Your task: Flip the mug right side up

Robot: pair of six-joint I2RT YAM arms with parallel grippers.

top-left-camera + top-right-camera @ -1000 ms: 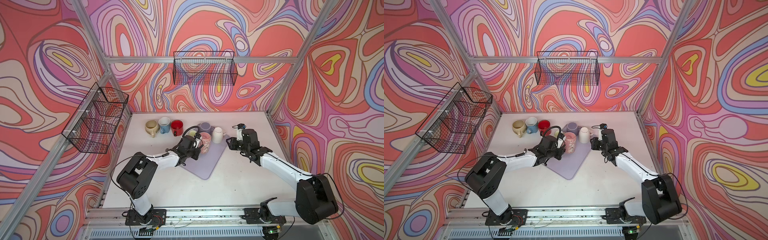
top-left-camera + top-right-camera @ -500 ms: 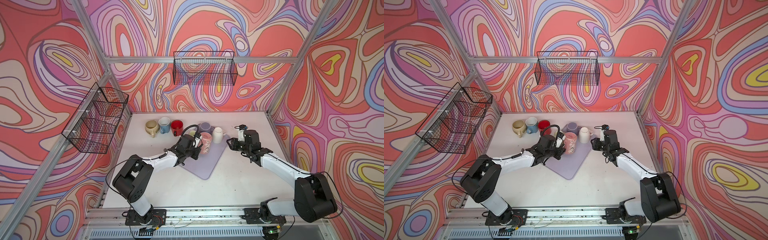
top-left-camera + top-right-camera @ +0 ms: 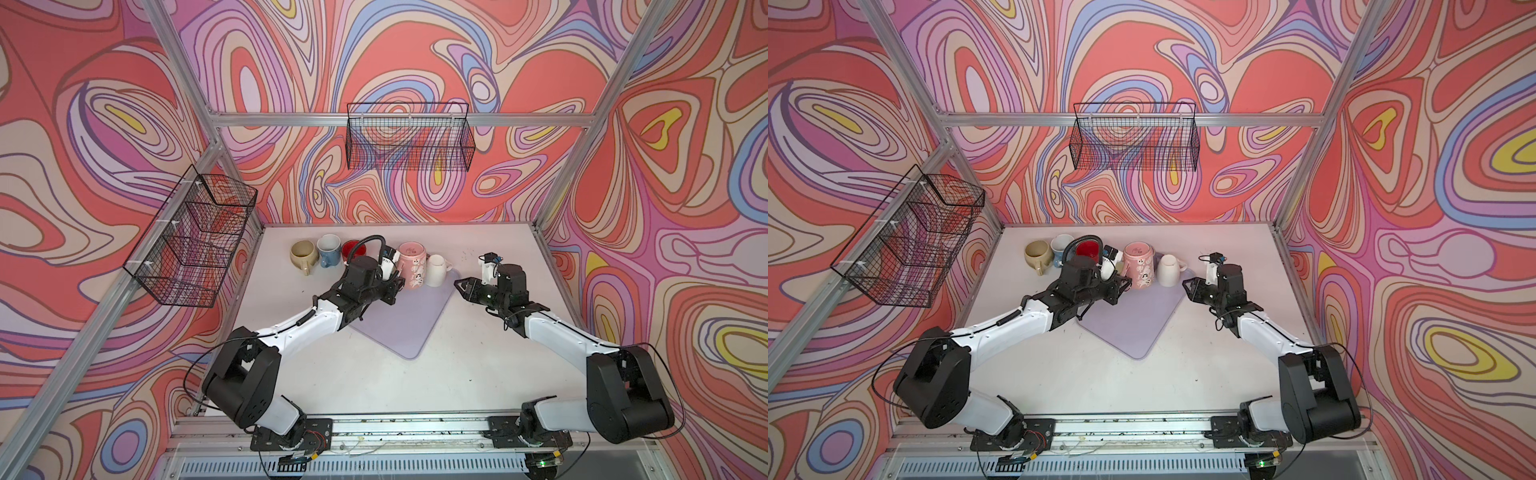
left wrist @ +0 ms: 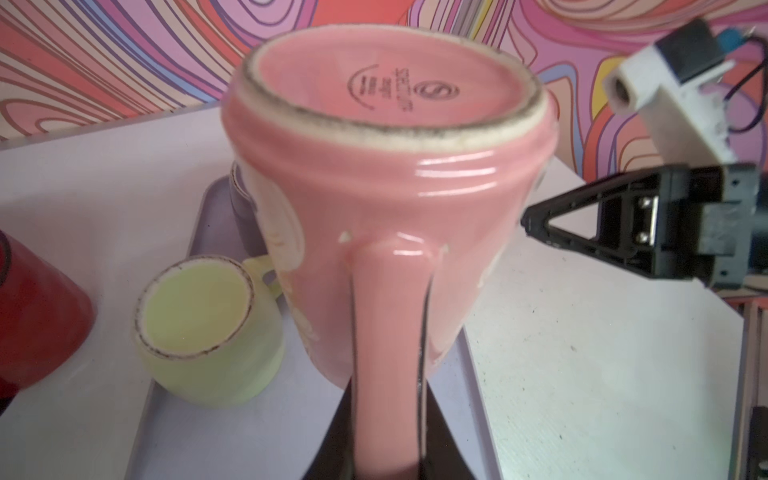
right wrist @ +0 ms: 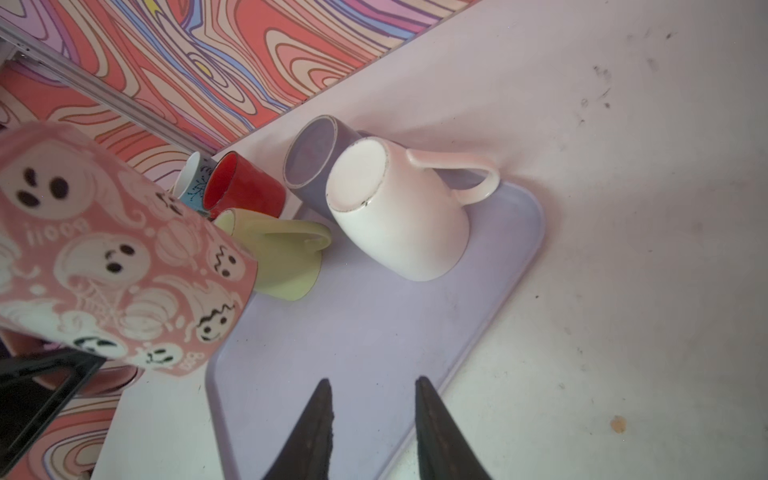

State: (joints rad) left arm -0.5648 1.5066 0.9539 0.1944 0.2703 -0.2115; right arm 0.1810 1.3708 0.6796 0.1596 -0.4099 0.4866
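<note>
The left gripper (image 4: pixel 388 399) was clamped on the handle (image 4: pixel 386 324) of the pink ghost-printed ceramic mug (image 3: pixel 413 266), held base-up over the flat lavender tray (image 3: pixel 407 328); the right gripper (image 5: pixel 372 380) hovered beside the tray, fingers (image 5: pixel 316 424) partly apart, empty.

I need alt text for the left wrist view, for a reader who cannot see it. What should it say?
An upside-down pink mug fills the view, its handle clamped in the left claw. Beside it a lime mug stands inverted on a lilac tray; the right claw shows at the side.
</note>
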